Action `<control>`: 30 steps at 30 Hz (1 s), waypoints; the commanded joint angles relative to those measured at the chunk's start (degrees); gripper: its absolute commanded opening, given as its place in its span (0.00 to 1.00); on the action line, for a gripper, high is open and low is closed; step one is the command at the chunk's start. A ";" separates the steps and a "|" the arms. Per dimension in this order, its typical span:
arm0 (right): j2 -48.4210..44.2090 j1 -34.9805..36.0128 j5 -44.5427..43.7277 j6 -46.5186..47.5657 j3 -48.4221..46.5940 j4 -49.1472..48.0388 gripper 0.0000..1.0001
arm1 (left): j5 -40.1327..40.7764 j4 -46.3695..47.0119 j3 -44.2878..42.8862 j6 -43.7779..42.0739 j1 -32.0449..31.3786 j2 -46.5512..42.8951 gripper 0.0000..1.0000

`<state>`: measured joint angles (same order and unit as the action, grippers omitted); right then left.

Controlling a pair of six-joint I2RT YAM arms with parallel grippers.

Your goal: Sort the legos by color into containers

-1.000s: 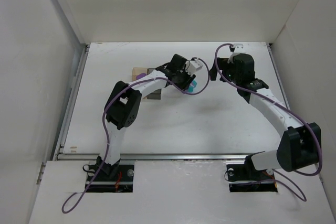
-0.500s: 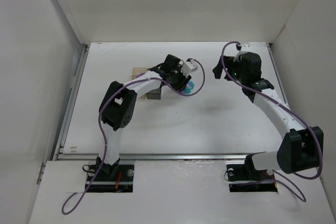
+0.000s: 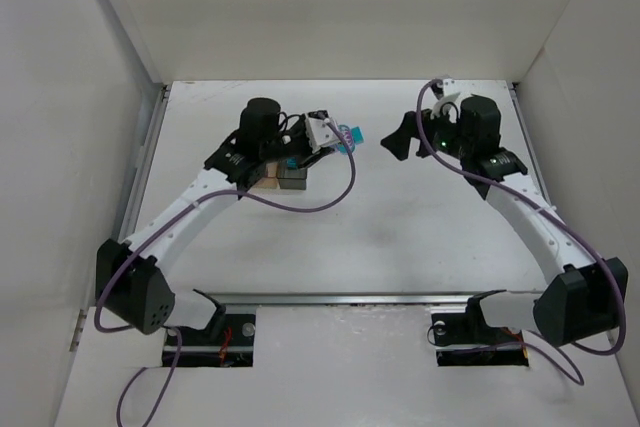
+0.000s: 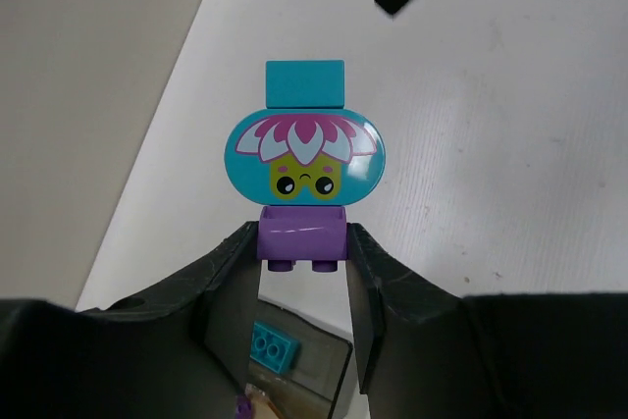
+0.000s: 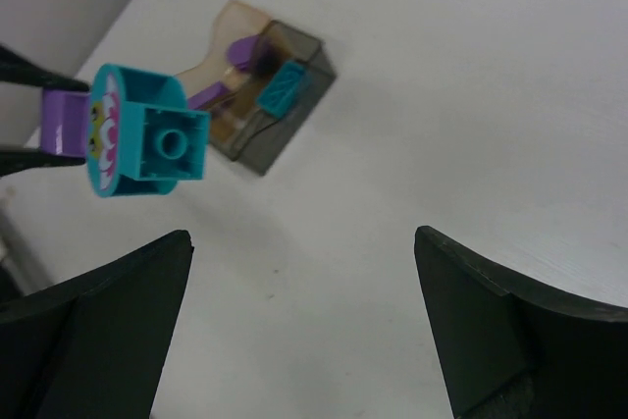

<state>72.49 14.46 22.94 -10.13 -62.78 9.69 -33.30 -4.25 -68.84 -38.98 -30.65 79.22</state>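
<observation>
**Inspector:** State of the left hand (image 4: pixel 302 252)?

**Assistant:** Pressed together on a purple brick (image 4: pixel 301 235), one finger on each side. That brick is the top of a small stack. A teal oval piece (image 4: pixel 304 157) with a printed petal face sits under it, and a small teal brick (image 4: pixel 305 82) is at the bottom.

**Inspector:** Where is the stack?

**Assistant:** In the air above the table (image 3: pixel 400 227), just to the right of the containers in the overhead view. It touches nothing but the fingers.

**Inspector:** And the right hand (image 5: pixel 301 242)?

**Assistant:** Spread wide. It faces the stack from the other side and is apart from it. In its wrist view the stack lies towards its left finger, not between the two.

**Inspector:** The containers?

**Assistant:** They stand on the table, joined side by side. The grey container (image 5: pixel 294 117) holds a loose teal brick (image 5: pixel 283 85). The amber container (image 5: pixel 228 19) shows a purple piece (image 5: pixel 239 49) inside. I cannot tell how many purple pieces there are.
</observation>
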 commanded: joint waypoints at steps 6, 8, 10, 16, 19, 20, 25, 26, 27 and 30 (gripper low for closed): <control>0.20 1.01 28.02 -11.10 3.63 -22.91 1.00 | -4.93 7.59 4.93 1.36 -0.02 -4.85 0.00; 1.07 1.01 31.55 -14.90 4.16 -26.90 1.00 | -4.93 8.90 5.82 0.58 -0.55 -6.09 0.00; 3.18 1.01 31.55 -17.81 4.16 -27.62 1.00 | -4.32 8.91 6.52 0.05 -1.33 -7.67 0.00; 8.37 1.54 32.17 -21.33 3.02 -27.62 0.97 | -5.64 9.44 7.05 -0.74 -2.39 -9.61 0.00; 9.60 1.54 30.77 -21.33 3.02 -27.62 0.97 | -6.25 9.44 7.05 -0.74 -2.39 -10.14 0.00; 9.60 1.54 30.24 -21.33 3.02 -27.62 0.97 | -6.25 9.44 7.57 -0.74 -2.39 -10.66 0.00; 10.66 1.54 33.03 -25.10 4.33 -35.07 0.88 | -6.25 9.44 8.11 -0.74 -2.91 -10.67 0.00; 11.18 1.54 33.83 -26.24 4.34 -36.83 0.85 | -6.25 9.44 8.11 -0.74 -2.92 -10.67 0.00; 11.88 1.54 34.62 -27.82 4.34 -39.37 0.84 | -6.25 9.44 8.11 -0.74 -2.92 -10.67 0.00; 13.20 1.54 38.22 -29.77 4.34 -41.94 0.78 | -6.25 10.13 8.11 -0.22 -3.45 -10.67 0.00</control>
<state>84.55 15.84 56.27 -36.29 -58.61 -23.53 -37.50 1.98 -60.73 -39.16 -33.43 70.74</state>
